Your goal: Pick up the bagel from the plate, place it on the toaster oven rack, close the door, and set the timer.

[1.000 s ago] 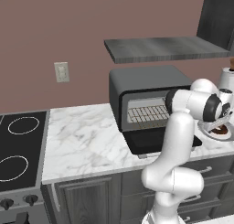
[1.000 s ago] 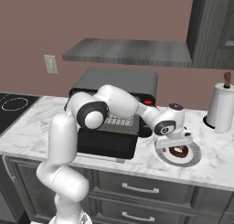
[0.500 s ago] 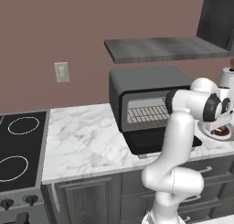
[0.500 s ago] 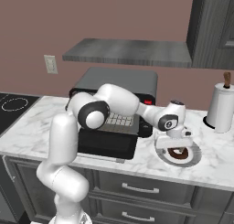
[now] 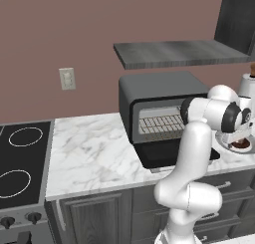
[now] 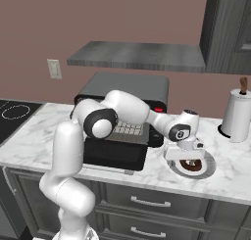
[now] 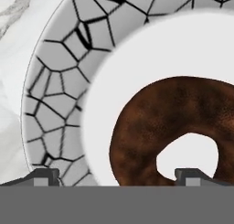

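A dark brown bagel [image 7: 146, 122] lies on the round pale plate [image 7: 55, 86], whose rim has a cracked pattern. My gripper [image 7: 119, 176] hangs open close above it. One fingertip [image 7: 45, 175] is over the plate's rim and the other is by the bagel's hole, so the jaws straddle one side of the ring. On the counter the gripper [image 6: 186, 153] hovers low over the bagel [image 6: 192, 165] and plate [image 6: 210, 166], to the right of the toaster oven [image 6: 127, 87]. Its door [image 6: 115, 153] lies dropped open, and the silver rack [image 6: 125, 130] shows inside.
A tall white jug-like holder [image 6: 238, 116] stands behind the plate to the right. A grey shelf [image 6: 137, 55] hangs above the oven. In the left base view the oven [image 5: 159, 96] sits mid-counter, with a black stovetop [image 5: 22, 158] at the far left and marble counter [image 5: 94, 148] between.
The hand has shifted only slightly over the plate and sits low above the bagel. The jaws have stayed open, and the bagel and plate have not moved.
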Motion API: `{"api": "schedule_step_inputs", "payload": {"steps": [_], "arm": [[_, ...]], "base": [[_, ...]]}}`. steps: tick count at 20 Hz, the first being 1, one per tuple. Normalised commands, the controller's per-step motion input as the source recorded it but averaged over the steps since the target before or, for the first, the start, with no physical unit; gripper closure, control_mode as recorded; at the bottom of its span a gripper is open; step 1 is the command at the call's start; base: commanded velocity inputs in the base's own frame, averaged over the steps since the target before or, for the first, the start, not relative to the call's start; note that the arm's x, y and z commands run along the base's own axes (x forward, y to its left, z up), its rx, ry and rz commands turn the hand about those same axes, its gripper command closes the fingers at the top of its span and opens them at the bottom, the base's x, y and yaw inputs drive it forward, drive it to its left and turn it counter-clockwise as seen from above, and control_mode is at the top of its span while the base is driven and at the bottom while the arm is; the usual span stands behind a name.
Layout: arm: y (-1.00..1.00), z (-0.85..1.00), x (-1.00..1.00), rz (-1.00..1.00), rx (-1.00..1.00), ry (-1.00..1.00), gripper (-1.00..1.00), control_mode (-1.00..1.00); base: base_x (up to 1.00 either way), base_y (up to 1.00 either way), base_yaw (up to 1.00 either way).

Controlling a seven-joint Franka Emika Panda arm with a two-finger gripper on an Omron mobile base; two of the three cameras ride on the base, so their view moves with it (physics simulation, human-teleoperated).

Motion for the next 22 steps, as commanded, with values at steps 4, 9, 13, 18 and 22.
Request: {"api": "schedule_step_inputs", "payload": {"steps": [4,9,13,18,22], "arm": [[0.13,-0.43,0.53,0.10,0.04,0.00,-1.00,-1.00],[0.17,-0.50,0.25,0.09,0.02,0.03,1.00,-1.00],[0.11,-0.40,0.00,0.03,0.04,0.06,1.00,-1.00],[0.08,-0.04,-0.12,0.00,0.06,0.05,1.00,-1.00],[0.11,0.88,-0.27,0.00,0.01,-0.19,1.00,-1.00]], "base": [[0.00,0.00,0.00],[0.00,0.00,0.00],[0.00,0.00,0.00],[0.00,0.00,0.00],[0.00,0.00,0.00]]}}
